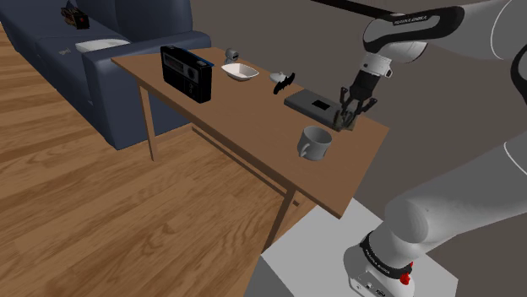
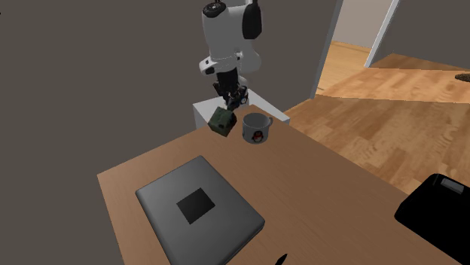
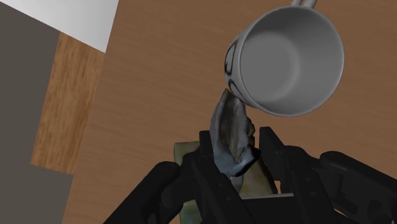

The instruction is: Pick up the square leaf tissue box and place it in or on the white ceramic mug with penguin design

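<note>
My black gripper (image 1: 348,116) is shut on the small green leaf-patterned tissue box (image 1: 344,123) and holds it tilted above the brown table (image 1: 245,126). In the second exterior view the tissue box (image 2: 222,120) hangs under the gripper (image 2: 232,102), just beside the white mug (image 2: 256,129), which shows a penguin picture. The mug (image 1: 315,142) stands upright near the table's corner by the stand. In the wrist view the fingers (image 3: 270,145) clasp the box (image 3: 232,133), with a grey tissue sticking out, and the mug's open mouth (image 3: 286,60) lies just ahead of it.
A flat dark grey slab (image 1: 317,103) lies on the table behind the gripper. Farther along are a black box-shaped device (image 1: 186,73), a white dish (image 1: 240,72) and a small black object (image 1: 285,80). A blue sofa (image 1: 84,59) stands beyond. The white stand (image 2: 203,111) borders the table's edge.
</note>
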Tool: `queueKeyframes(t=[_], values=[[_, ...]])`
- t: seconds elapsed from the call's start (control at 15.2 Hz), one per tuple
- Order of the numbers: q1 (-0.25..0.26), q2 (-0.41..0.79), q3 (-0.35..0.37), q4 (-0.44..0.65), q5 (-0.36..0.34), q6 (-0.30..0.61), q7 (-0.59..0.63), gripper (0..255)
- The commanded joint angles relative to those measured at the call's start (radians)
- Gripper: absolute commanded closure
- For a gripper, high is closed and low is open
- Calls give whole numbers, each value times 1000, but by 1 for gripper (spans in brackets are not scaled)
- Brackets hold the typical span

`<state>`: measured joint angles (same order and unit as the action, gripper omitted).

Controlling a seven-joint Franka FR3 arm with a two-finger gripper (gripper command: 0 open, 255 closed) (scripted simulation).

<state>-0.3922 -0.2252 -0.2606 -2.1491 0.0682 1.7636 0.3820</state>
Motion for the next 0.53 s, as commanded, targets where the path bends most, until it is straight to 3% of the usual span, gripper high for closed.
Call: queueKeyframes(t=[0.0, 0.33, 0.46], values=[[1, -5, 1, 27, -1, -31, 4, 255], [1, -11, 3, 82, -2, -92, 12, 255], [19, -51, 34, 49, 4, -93, 61, 255]])
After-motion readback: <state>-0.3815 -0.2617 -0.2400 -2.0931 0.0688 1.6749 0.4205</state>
